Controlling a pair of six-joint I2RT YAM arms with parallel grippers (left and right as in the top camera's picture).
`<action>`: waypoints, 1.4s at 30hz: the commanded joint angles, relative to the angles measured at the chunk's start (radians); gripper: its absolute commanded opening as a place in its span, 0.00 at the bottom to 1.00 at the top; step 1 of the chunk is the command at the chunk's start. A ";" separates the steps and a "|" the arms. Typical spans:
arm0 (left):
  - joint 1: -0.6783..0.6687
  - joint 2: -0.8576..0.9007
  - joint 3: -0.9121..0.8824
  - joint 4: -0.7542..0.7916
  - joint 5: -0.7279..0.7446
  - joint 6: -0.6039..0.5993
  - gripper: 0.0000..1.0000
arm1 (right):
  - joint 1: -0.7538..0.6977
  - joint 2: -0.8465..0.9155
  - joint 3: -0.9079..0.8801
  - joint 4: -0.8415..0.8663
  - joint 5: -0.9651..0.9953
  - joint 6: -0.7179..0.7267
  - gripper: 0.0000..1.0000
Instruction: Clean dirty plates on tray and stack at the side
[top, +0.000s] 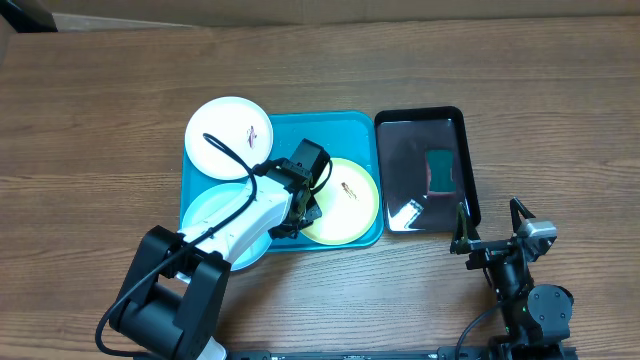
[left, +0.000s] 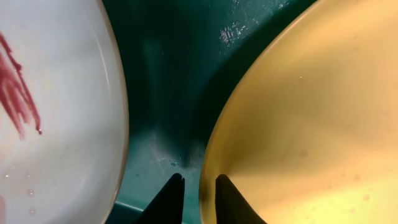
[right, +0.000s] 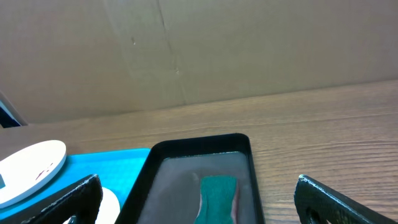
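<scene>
Item: yellow-green plate (top: 352, 205), lying in the right half of the tray (top: 320, 135), with a small smear. Left gripper (left: 199, 177): narrow, fingers (left: 171, 202) astride the plate's rim towards the tray's middle (a firm pinch cannot be told). Right gripper (right: 199, 193): wide, empty, beyond the tray's right end. Advice: seat the rim deep between the fingers, then lift level, clear of the white plate (top: 228, 135).

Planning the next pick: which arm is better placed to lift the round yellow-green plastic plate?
Left. The left pincer straddles the rim of the round yellow-green plastic plate on the turquoise rectangular tray; the right pincer hangs open near the glossy black tray.
</scene>
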 joint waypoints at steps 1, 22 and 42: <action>0.000 -0.010 -0.024 0.016 -0.018 -0.003 0.13 | -0.005 -0.007 -0.010 0.007 0.009 -0.004 1.00; 0.001 -0.010 -0.027 0.041 -0.029 -0.003 0.04 | -0.002 -0.007 -0.010 0.012 -0.033 0.031 1.00; 0.001 -0.010 -0.027 0.048 -0.028 -0.003 0.04 | -0.002 0.871 1.061 -0.812 -0.066 0.099 1.00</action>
